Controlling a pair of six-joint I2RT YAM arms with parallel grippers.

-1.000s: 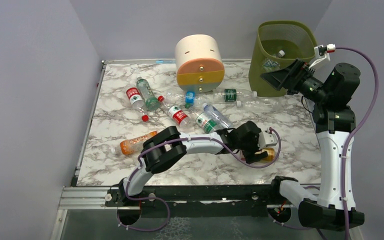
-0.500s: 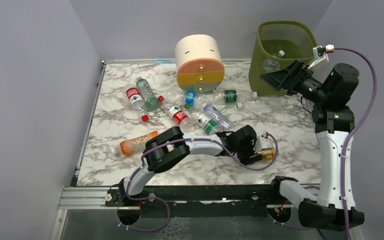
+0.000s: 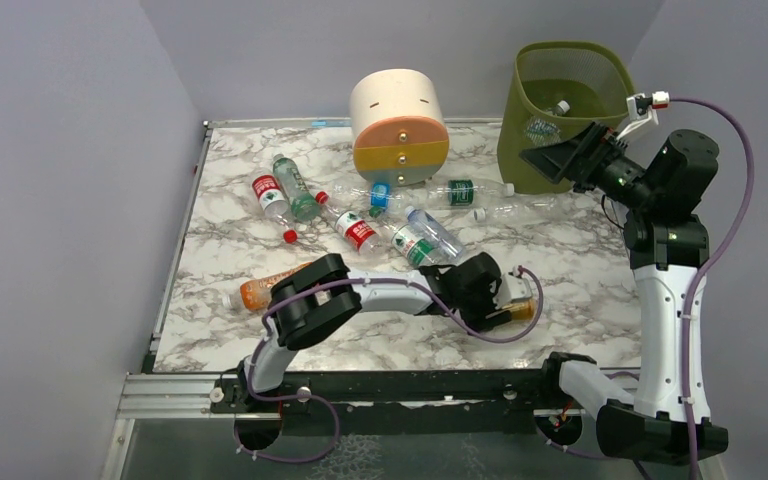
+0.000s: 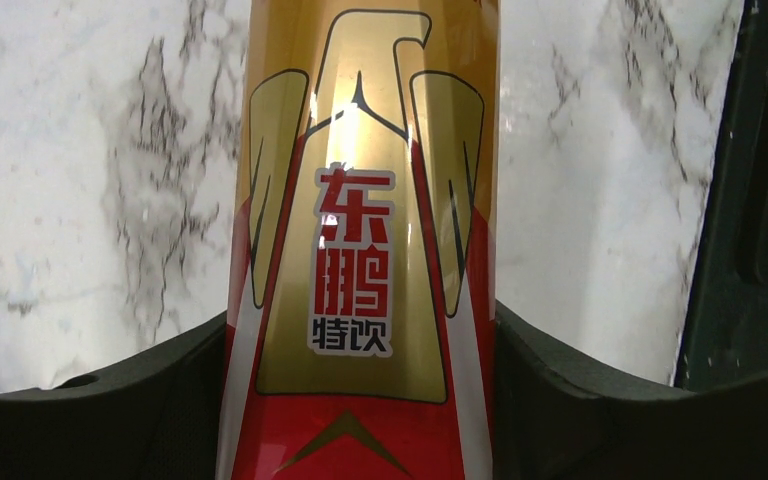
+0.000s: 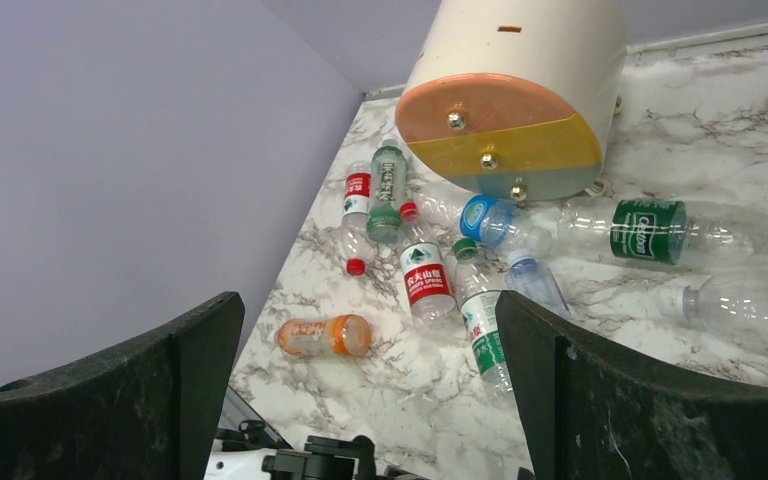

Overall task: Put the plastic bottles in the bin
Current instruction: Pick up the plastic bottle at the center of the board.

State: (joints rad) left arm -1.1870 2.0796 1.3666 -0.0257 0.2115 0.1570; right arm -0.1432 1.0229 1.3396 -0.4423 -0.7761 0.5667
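My left gripper (image 3: 505, 298) is shut on a bottle with a gold and red label (image 3: 522, 311), low at the table's front right. The label fills the left wrist view (image 4: 360, 200) between my fingers (image 4: 110, 400). My right gripper (image 3: 552, 158) is open and empty, raised beside the olive-green mesh bin (image 3: 572, 52), which holds one bottle (image 3: 560, 107). Several plastic bottles lie mid-table: a red-labelled one (image 3: 358, 230), a green-labelled one (image 3: 465, 190) and an orange one (image 3: 270, 287). The right wrist view shows the orange (image 5: 325, 335) and red-labelled (image 5: 425, 280) bottles beyond my open right gripper (image 5: 365, 305).
A cream, orange and yellow round drawer unit (image 3: 398, 125) stands at the back centre, with bottles lying against its front. It also shows in the right wrist view (image 5: 510, 90). Grey walls close the table on the left, back and right. The bin stands at the back right corner.
My left gripper has shifted a little to the left with the gold and red bottle in it. The right arm has barely moved.
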